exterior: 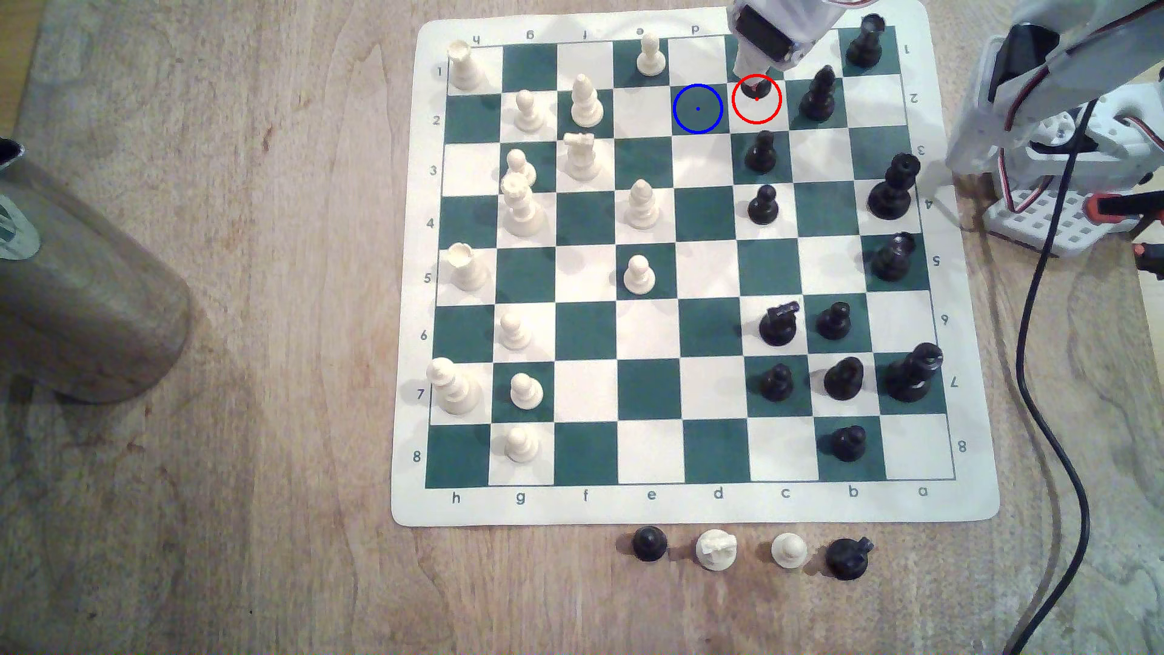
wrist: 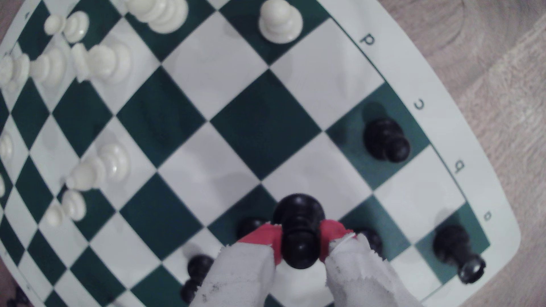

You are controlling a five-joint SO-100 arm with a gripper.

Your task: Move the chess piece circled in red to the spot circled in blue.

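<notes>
White-wrapped fingers (wrist: 242, 274) with red pads, closest to the wrist camera, clamp a black pawn (wrist: 300, 236) from both sides at its neck and head. Gripper (wrist: 300, 239) — closed on the pawn, one pad pressed against each flank. In the exterior view the same pawn (exterior: 755, 90) sits inside the red ring on a white square in the row marked 2, near the board's far edge, with the gripper (exterior: 753, 75) over it; whether its base touches the board cannot be told. Blue-ringed green square (exterior: 697, 108) — the neighbouring square on the exterior view's left in the same row, unoccupied. Black bishop (exterior: 819, 94) — next square on the exterior view's right of the pawn. Two more black pawns (exterior: 761, 152) stand in the same file, in rows 3 and 4. Chessboard mat (exterior: 693, 504) lies on a wooden table (exterior: 252, 378); four spare pieces (exterior: 715, 549) stand off its near edge.
</notes>
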